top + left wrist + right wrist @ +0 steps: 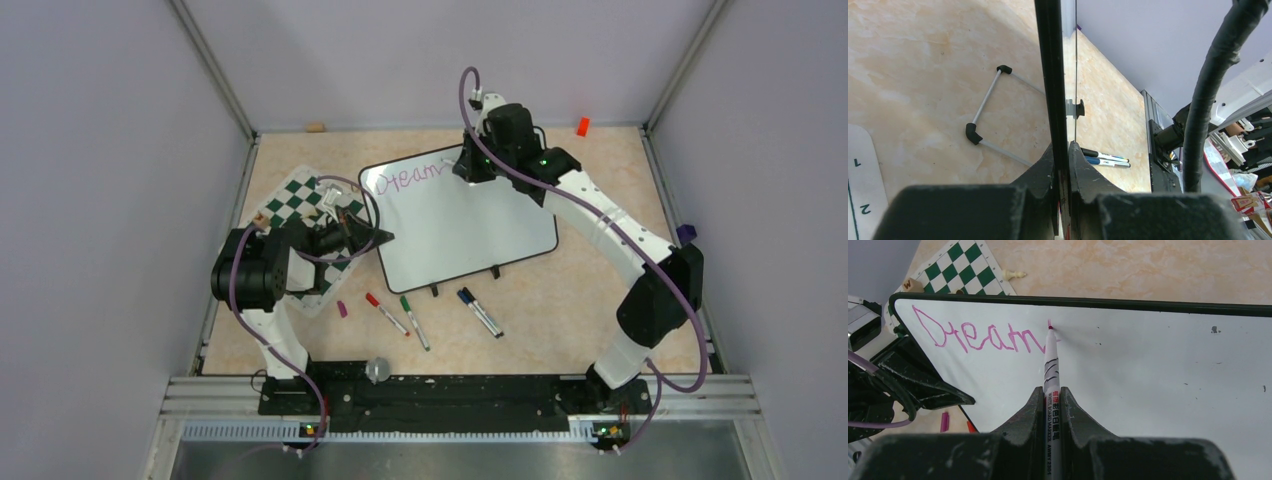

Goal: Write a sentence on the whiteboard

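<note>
The whiteboard (470,225) lies tilted on the table's middle, black-framed. Purple-pink lettering (405,178) near its top left edge reads "Dream". My right gripper (470,168) hangs over the board's far edge, shut on a white marker (1050,360). The marker's pink tip touches the whiteboard (1158,370) just after the "m" of the lettering (978,336); the right gripper (1051,390) clamps its barrel. My left gripper (378,238) is shut on the board's left edge. In the left wrist view the board's black frame (1048,75) runs up from between the left gripper (1063,147) fingers.
A green-and-white chess mat (300,200) lies left of the board, under my left arm. Red (385,312), green (414,322) and blue-black markers (480,311) and a purple cap (342,309) lie near the front. An orange object (582,126) sits by the far wall.
</note>
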`<state>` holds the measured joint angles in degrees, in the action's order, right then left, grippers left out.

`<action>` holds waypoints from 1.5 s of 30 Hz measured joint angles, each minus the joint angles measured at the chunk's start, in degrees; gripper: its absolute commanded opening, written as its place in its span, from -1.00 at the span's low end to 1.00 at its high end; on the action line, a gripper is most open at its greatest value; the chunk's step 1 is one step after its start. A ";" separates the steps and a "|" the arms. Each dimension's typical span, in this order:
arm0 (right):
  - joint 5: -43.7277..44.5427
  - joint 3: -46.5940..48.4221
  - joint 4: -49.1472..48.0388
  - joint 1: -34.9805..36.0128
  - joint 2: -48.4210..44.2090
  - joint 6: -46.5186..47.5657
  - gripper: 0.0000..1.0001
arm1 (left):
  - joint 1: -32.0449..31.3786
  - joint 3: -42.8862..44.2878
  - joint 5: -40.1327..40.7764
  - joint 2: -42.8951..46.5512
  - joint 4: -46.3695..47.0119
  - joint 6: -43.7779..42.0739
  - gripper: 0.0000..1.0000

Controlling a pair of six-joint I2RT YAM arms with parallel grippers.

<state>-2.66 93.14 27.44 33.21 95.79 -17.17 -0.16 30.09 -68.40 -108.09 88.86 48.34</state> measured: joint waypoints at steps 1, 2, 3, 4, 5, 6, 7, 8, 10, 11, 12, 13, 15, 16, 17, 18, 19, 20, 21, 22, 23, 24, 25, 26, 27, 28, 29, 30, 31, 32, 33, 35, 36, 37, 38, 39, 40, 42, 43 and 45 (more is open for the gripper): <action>-0.02 0.00 0.02 0.00 0.00 0.00 -1.00 | 0.00 0.00 0.00 0.00 0.00 -0.02 -1.00; -0.02 0.00 0.02 0.00 0.02 0.00 -1.00 | 0.00 0.00 0.00 0.00 0.00 -0.02 -1.00; -0.04 0.04 0.04 0.00 0.02 0.00 -1.00 | 0.00 0.00 0.00 0.00 0.00 -0.02 -1.00; -0.04 0.17 0.11 0.00 0.09 0.00 -1.00 | 0.00 0.00 0.00 0.00 0.00 -0.02 -1.00; -0.07 0.42 0.24 0.00 0.22 0.00 -1.00 | 0.00 0.00 0.00 0.00 0.00 -0.02 -1.00; -0.09 0.63 0.42 0.00 0.33 0.00 -1.00 | 0.02 0.00 0.00 0.00 -0.02 -0.02 -1.00; -0.11 0.72 0.44 0.00 0.42 0.00 -1.00 | 0.02 -0.02 0.02 0.00 -0.04 -0.02 -1.00; -0.17 0.72 0.48 0.00 0.42 0.00 -1.00 | 0.02 -0.04 0.02 0.00 -0.04 -0.04 -1.00; -0.26 0.72 0.48 0.00 0.42 0.02 -1.00 | 0.02 -0.11 0.07 0.00 0.00 -0.04 -1.00; -0.28 0.72 0.50 0.00 0.42 0.02 -1.00 | 0.02 -0.13 0.09 0.02 0.00 -0.04 -1.00; -0.35 0.72 0.52 0.00 0.42 0.02 -1.00 | 0.07 -0.17 0.11 0.07 -0.02 -0.04 -1.00; -0.44 0.72 0.59 0.00 0.42 0.02 -1.00 | 0.07 -0.22 0.11 0.11 -0.02 -0.07 -1.00; -0.52 0.72 0.94 0.00 0.42 0.04 -1.00 | 0.07 -0.26 0.11 0.20 -0.02 -0.09 -1.00; -0.57 0.72 1.09 0.00 0.42 0.07 -1.00 | 0.07 -0.28 0.13 0.22 -0.04 -0.09 -1.00; -0.63 0.72 1.25 0.00 0.42 0.07 -1.00 | 0.07 -0.31 0.13 0.22 -0.04 -0.09 -1.00; -0.70 0.72 1.40 0.00 0.42 0.09 -1.00 | 0.07 -0.31 0.15 0.22 -0.04 -0.09 -1.00; -0.74 0.72 1.49 0.00 0.42 0.11 -1.00 | 0.07 -0.31 0.15 0.22 -0.04 -0.09 -1.00; -0.83 0.72 1.60 0.00 0.42 0.15 -1.00 | 0.07 -0.31 0.15 0.22 -0.04 -0.09 -1.00; -0.92 0.72 1.73 0.00 0.42 0.20 -1.00 | 0.07 -0.33 0.15 0.22 -0.02 -0.09 -1.00; -0.96 0.72 1.86 0.00 0.42 0.22 -1.00 | 0.07 -0.33 0.15 0.24 -0.02 -0.09 -1.00; -1.07 0.72 2.03 0.00 0.42 0.26 -1.00 | 0.07 -0.33 0.15 0.24 -0.02 -0.09 -1.00; -1.14 0.72 2.21 0.00 0.42 0.31 -1.00 | 0.07 -0.33 0.15 0.24 -0.02 -0.11 -1.00; -1.18 0.72 2.36 0.00 0.42 0.48 -1.00 | 0.07 -0.35 0.15 0.24 -0.02 -0.09 -1.00; -1.18 0.72 2.43 0.00 0.42 0.52 -1.00 | 0.07 -0.37 0.20 0.26 -0.02 -0.11 -1.00; -1.18 0.72 2.47 0.00 0.42 0.55 -1.00 | 0.07 -0.37 0.20 0.26 0.00 -0.09 -1.00; -1.18 0.72 2.47 0.00 0.42 0.59 -1.00 | 0.07 -0.39 0.22 0.26 0.00 -0.11 -1.00; -1.18 0.72 2.47 0.00 0.42 0.61 -1.00 | 0.07 -0.42 0.26 0.26 0.00 -0.09 -1.00; -1.18 0.72 2.45 0.00 0.42 0.61 -1.00 | 0.07 -0.42 0.28 0.26 0.00 -0.09 -1.00; -1.18 0.72 2.43 0.00 0.42 0.61 -1.00 | 0.07 -0.42 0.28 0.26 0.02 -0.09 -1.00; -1.22 0.72 2.43 0.00 0.42 0.61 -1.00 | 0.07 -0.42 0.31 0.26 0.02 -0.09 -1.00; -1.29 0.74 2.40 0.00 0.42 0.63 -1.00 | 0.07 -0.44 0.31 0.26 0.02 -0.09 -1.00; -1.40 0.74 2.36 0.00 0.42 0.63 -1.00 | 0.07 -0.44 0.28 0.26 0.02 -0.09 -1.00; -1.46 0.74 2.36 0.00 0.42 0.63 -1.00 | 0.07 -0.44 0.28 0.26 0.02 -0.11 -1.00; -1.53 0.74 2.34 0.00 0.39 0.61 -1.00 | 0.07 -0.44 0.28 0.26 0.02 -0.11 -1.00; -1.55 0.76 2.32 0.00 0.39 0.61 -1.00 | 0.07 -0.44 0.26 0.26 0.02 -0.11 -1.00; -1.57 0.74 2.27 -0.02 0.39 0.61 -1.00 | 0.07 -0.44 0.26 0.26 0.04 -0.11 -1.00; -1.57 0.74 2.23 -0.02 0.39 0.61 -1.00 | 0.07 -0.44 0.26 0.26 0.04 -0.11 -1.00; -1.57 0.76 2.16 -0.02 0.37 0.61 -1.00 | 0.07 -0.44 0.26 0.26 0.07 -0.09 -1.00; -1.57 0.74 2.16 -0.02 0.37 0.61 -1.00 | 0.07 -0.44 0.26 0.26 0.07 -0.11 -1.00; -1.57 0.74 2.16 -0.04 0.33 0.61 -1.00 | 0.07 -0.44 0.24 0.26 0.09 -0.09 -1.00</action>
<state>-4.23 93.89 29.61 33.17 96.12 -16.56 -0.10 29.65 -68.16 -107.83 88.95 48.25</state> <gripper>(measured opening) 0.093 0.100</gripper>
